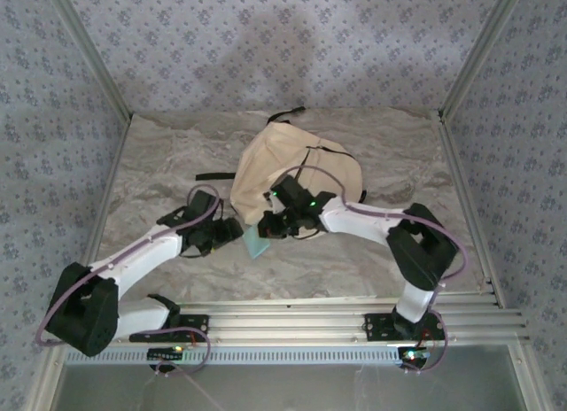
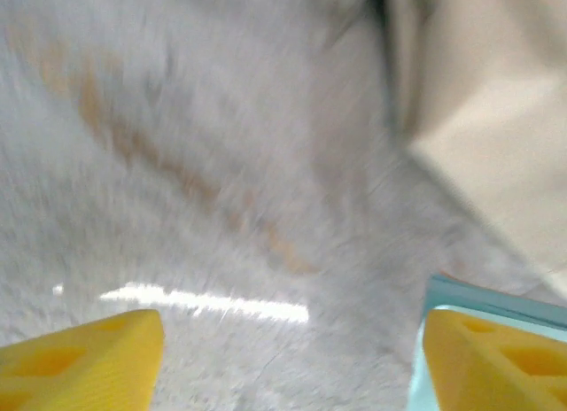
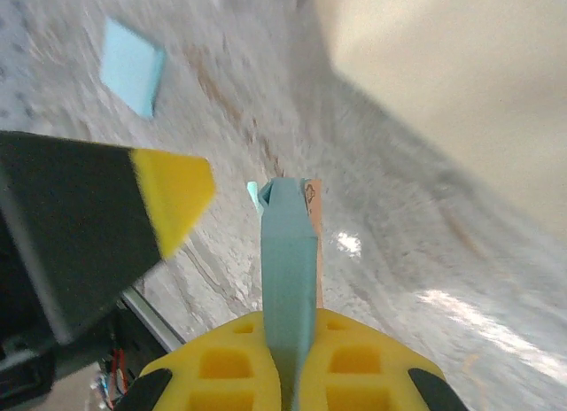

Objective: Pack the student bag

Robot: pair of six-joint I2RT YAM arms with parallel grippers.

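The student bag [image 1: 292,167], beige fabric with black straps, lies in the middle of the table, and its pale cloth also shows in the left wrist view [image 2: 496,101] and the right wrist view [image 3: 461,83]. My right gripper [image 1: 267,225] [image 3: 288,327] is shut on a thin teal booklet [image 3: 288,252] [image 1: 257,244], held edge-on just in front of the bag. My left gripper [image 1: 232,234] [image 2: 292,340] stands open right beside it, nothing between its fingers. The teal booklet [image 2: 496,306] lies just outside its right finger.
A flat light-blue square [image 3: 133,65] lies on the marbled tabletop [image 1: 159,163]. A metal rail [image 1: 354,309] runs along the near edge and patterned walls close in the sides and back. One yellow fingertip of the left gripper [image 3: 173,194] shows close to the held booklet.
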